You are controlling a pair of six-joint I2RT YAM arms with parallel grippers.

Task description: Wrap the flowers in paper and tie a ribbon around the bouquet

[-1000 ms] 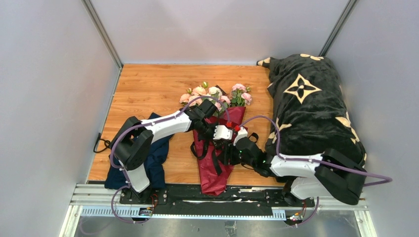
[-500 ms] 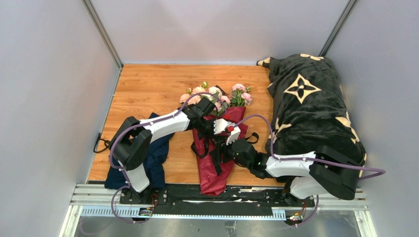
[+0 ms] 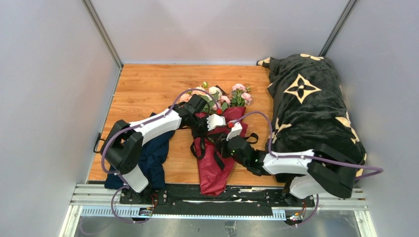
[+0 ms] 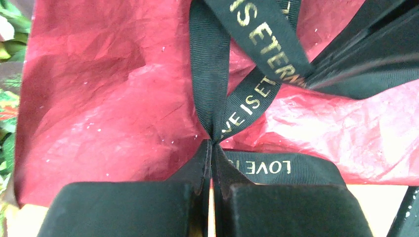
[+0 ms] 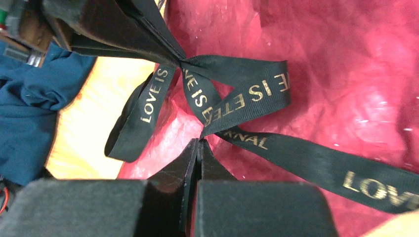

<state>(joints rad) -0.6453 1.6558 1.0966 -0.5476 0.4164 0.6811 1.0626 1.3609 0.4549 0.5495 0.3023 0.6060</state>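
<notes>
The left hand is closed tight on the ribbon, and the right hand pinches it shut too. The ribbon crosses the paper of the bouquet, mid-frame in the top view

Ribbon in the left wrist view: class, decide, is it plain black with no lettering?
No, the ribbon carries gold letters, LOVE among them, where it lies over the burgundy paper.
</notes>
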